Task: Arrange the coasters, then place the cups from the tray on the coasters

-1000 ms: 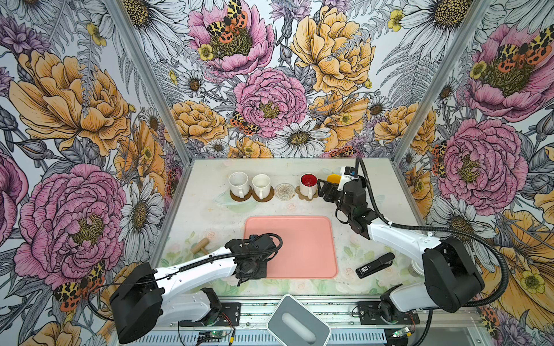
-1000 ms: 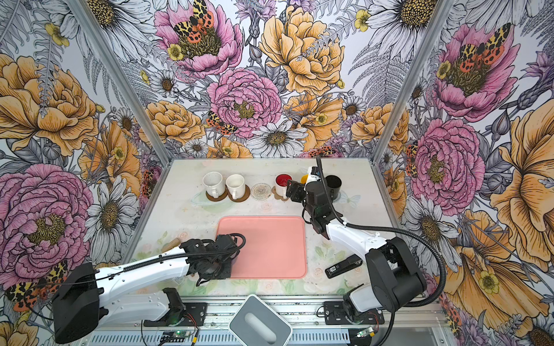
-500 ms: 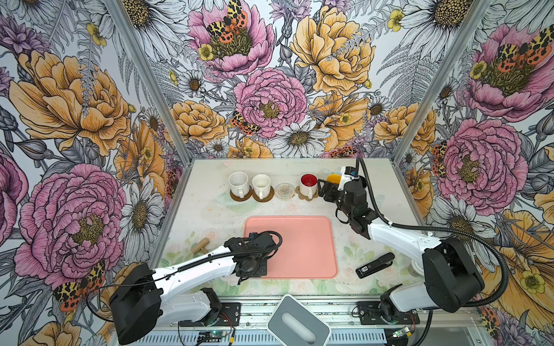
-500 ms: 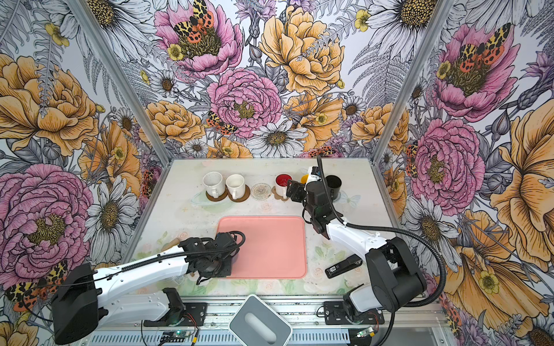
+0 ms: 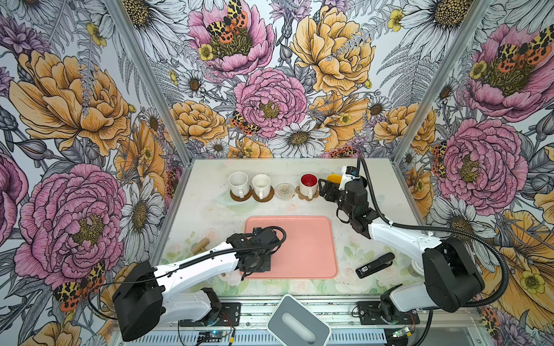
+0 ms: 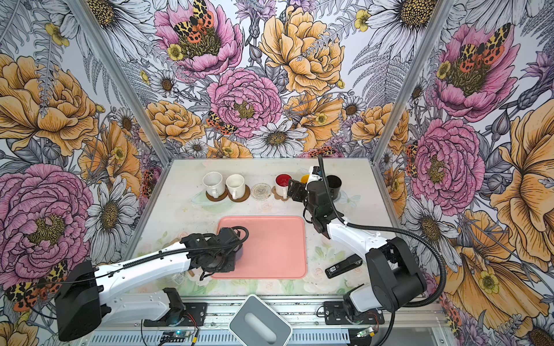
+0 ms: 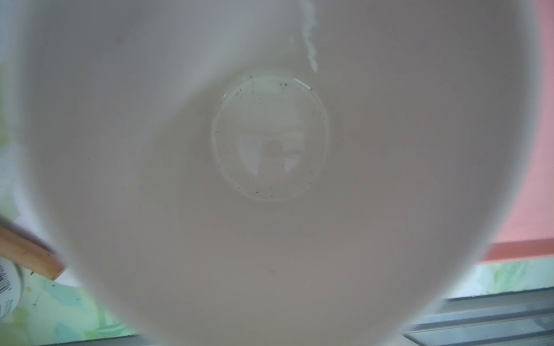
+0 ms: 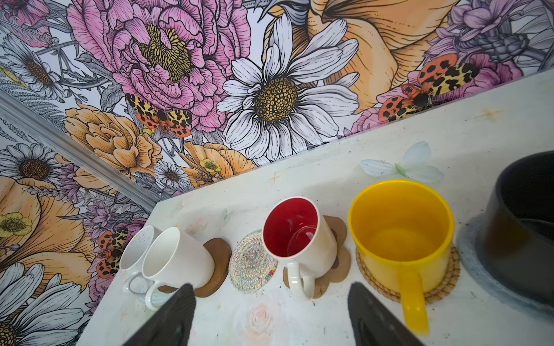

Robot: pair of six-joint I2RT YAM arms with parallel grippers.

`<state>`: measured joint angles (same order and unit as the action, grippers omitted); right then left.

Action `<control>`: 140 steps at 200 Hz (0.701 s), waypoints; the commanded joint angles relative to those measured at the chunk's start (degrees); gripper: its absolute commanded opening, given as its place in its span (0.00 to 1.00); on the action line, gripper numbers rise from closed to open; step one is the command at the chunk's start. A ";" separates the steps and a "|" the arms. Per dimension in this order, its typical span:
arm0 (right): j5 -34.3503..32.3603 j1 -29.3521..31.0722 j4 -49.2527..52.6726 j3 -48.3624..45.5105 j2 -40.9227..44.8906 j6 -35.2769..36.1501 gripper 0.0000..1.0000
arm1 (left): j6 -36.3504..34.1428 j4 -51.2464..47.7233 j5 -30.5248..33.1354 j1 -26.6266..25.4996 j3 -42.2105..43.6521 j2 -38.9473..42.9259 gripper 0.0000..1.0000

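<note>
Along the far edge of the worktop [image 5: 207, 215], a row: two glossy white cups [image 5: 239, 182] on plain brown discs [image 5: 270, 196]; bare whitish woven round [image 5: 284, 191]; red-lined cup [image 5: 308, 182] on lobed paw-print mat [image 8: 338, 269]; yellow cup [image 8: 401, 239] on coiled rattan round [image 8: 446, 284], handles all toward the near edge; black cup [image 6: 333, 184] on grey-blue round [image 8: 470, 257], cut off in the right wrist view. Right end effector [image 8: 274, 311]: hovers before the red-lined cup, jaws wide, empty. Left end effector [image 5: 257, 259]: over the near left corner of the salmon tray [image 5: 308, 248], jaws hidden, grip impossible to tell. Sixth cup [image 7: 269, 239] beneath it: blurred white interior, speckled round bottom, fills the left wrist view
</note>
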<state>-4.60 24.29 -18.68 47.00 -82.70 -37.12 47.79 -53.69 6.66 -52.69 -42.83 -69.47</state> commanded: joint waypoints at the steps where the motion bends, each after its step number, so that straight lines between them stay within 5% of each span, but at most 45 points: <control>1: 0.56 -0.38 -0.52 0.70 -0.36 -0.63 0.82 | -0.46 1.34 1.83 0.50 -0.90 -1.10 0.00; 82: 1.16 -0.62 -0.62 0.91 -0.89 -0.79 0.81 | 1.04 3.36 3.19 -0.64 0.10 -4.18 0.00; 140: 1.78 -0.76 -0.59 1.05 -1.26 -1.09 0.81 | 1.34 4.62 2.84 -1.62 0.82 -5.92 0.15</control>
<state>-3.73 23.90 -18.72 47.00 -82.94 -37.74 48.25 -51.13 8.64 -53.69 -42.59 -74.43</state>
